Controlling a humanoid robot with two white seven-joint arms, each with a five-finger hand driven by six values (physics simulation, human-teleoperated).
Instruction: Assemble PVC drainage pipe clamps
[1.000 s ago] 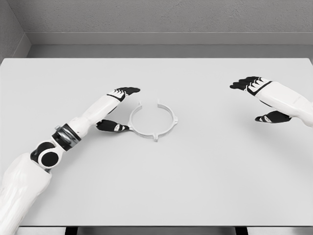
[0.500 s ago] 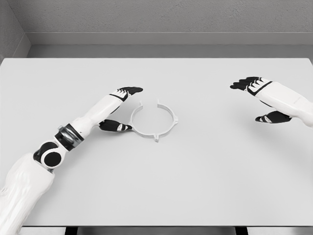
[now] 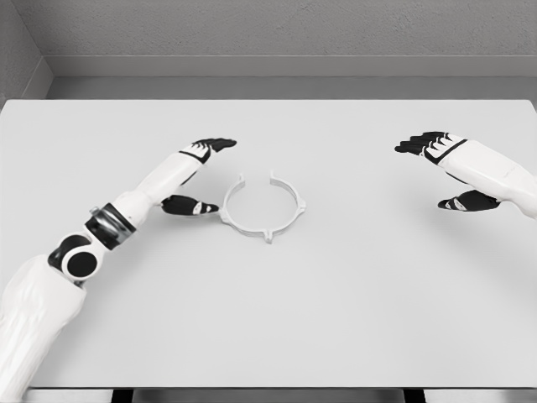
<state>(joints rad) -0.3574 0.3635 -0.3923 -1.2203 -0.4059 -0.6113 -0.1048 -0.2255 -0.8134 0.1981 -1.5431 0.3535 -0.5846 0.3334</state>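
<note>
A white ring-shaped pipe clamp (image 3: 263, 206) lies flat on the white table (image 3: 336, 294), its gap facing away from me. My left hand (image 3: 201, 175) is just left of the clamp, open, with its black fingers (image 3: 216, 144) spread above and its thumb (image 3: 191, 206) close to the clamp's left rim, holding nothing. My right hand (image 3: 445, 172) hovers open far to the right, well apart from the clamp.
The table's far edge stops short of a grey wall. Its near edge runs along the bottom of the view. Nothing else lies on the table.
My left hand has shifted slightly left and back from the clamp. The clamp and right hand have not moved.
</note>
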